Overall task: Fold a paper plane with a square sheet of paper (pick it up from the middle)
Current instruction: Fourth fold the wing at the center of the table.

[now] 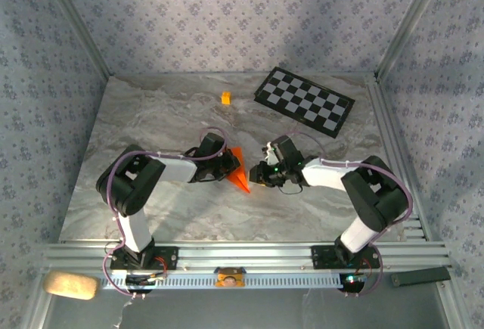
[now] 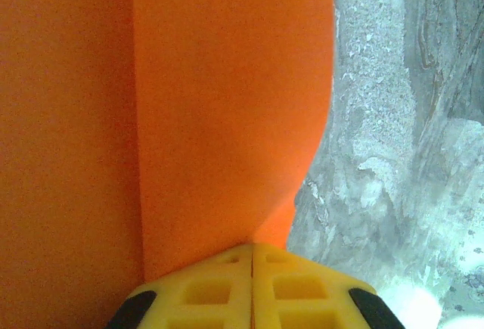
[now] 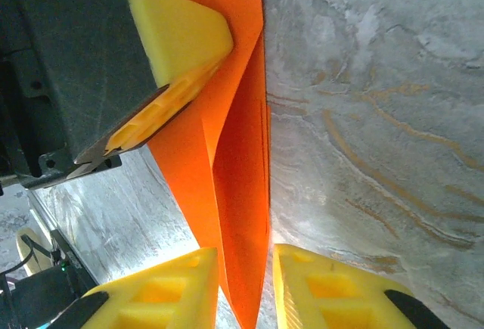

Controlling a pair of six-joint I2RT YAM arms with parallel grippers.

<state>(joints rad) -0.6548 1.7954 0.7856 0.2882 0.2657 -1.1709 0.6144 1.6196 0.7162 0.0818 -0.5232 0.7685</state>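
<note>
Aluminium rail [image 1: 242, 253] fronts marbled table [image 1: 151, 117] inside patterned walls [image 1: 227, 19].

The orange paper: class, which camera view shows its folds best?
The right wrist view: the orange paper shows its layered flaps and creases close up. The top external view gives a small, distant pointed shape; the left wrist view gives a flat face with one crease, outline cut off.

Orange paper [image 1: 237, 169], bright and thin, folded into a narrow pointed shape near the centre of the table [image 1: 151, 117]. Its tip points toward 5 o'clock, its broad end toward 11 o'clock. The layers splay slightly along a lengthwise crease.
</note>
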